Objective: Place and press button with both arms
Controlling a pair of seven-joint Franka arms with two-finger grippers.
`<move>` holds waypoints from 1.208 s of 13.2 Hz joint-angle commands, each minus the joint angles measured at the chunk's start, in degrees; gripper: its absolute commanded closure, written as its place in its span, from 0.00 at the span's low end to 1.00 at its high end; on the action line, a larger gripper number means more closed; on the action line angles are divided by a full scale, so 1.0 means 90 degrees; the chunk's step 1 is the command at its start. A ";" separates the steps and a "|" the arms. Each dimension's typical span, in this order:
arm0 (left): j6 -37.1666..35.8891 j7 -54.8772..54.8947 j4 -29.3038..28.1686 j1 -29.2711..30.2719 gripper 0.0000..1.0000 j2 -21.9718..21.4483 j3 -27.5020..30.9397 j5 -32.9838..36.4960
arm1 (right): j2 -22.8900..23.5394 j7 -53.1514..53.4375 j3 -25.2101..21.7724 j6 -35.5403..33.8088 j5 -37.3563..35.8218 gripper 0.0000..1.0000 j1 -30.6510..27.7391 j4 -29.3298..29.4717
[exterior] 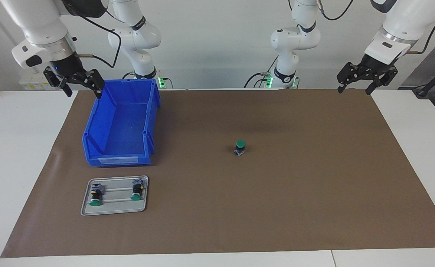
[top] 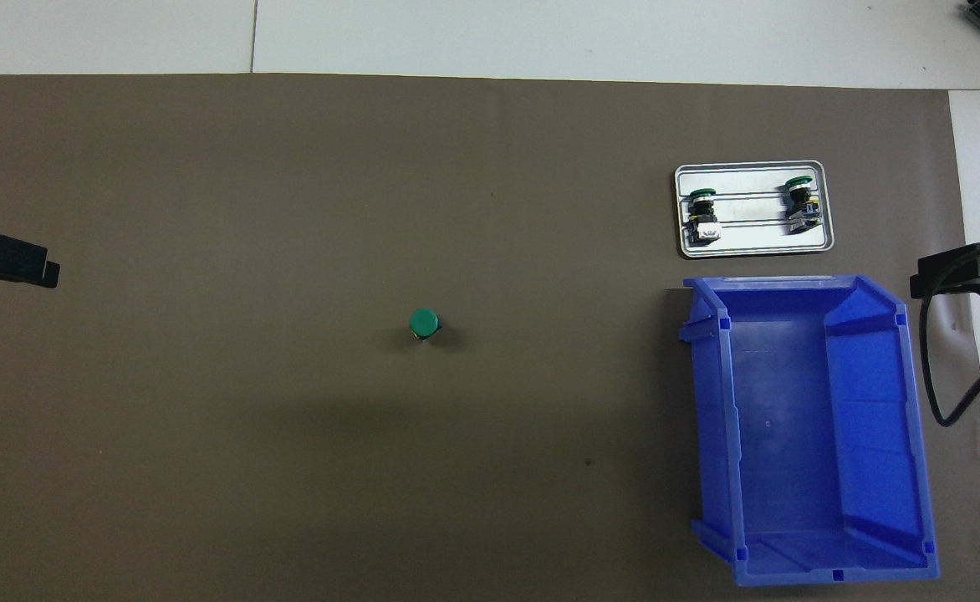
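Left gripper: the left gripper (exterior: 366, 77) hangs in the air over the edge of the brown mat at the left arm's end. Its black fingers are spread wide and hold nothing.
Right gripper: the right gripper (exterior: 74, 79) hangs over the corner of the blue bin nearest the tray. Its fingers are spread wide too, with nothing in them.
Button: the button (exterior: 240, 147) stands upright by itself in the middle of the brown mat, well apart from both grippers. Its round green cap faces up.
Blue bin: the blue bin (exterior: 91, 129) is hard, smooth plastic with tall walls. It looks empty inside.
Tray: the metal tray (exterior: 115, 209) is flat, grey and shiny with round corners. It sits on the mat beside the bin, farther from the robots. Two more buttons (exterior: 95, 194) lie on their sides in it.
Mat: the brown mat (exterior: 277, 207) is dull and flat and covers the white counter (exterior: 13, 155).
Done: I think nothing yet, as no arm is near the button.
Left: to pick it up, set it in place and press it.
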 commanded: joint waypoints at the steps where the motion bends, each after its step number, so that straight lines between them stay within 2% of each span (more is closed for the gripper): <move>1: -0.0065 -0.0120 -0.0225 0.0074 0.00 -0.0195 -0.0092 -0.0043 | -0.0168 -0.0056 0.0017 0.0121 -0.0004 0.00 -0.0013 -0.0212; 11: 0.0032 -0.0120 -0.0284 0.0044 0.00 -0.0195 -0.0004 -0.0228 | -0.0168 -0.0056 0.0017 0.0121 0.0005 0.00 -0.0022 -0.0212; 14: 0.0032 -0.0110 -0.0284 0.0025 0.00 -0.0176 0.0045 -0.0248 | -0.0197 -0.0104 0.0027 -0.0143 0.0005 0.00 -0.0022 -0.0192; 16: 0.0042 -0.0120 -0.0284 -0.0004 0.00 -0.0137 0.0045 -0.0199 | -0.0178 0.0012 0.0017 0.0090 0.0412 0.00 -0.0003 -0.0211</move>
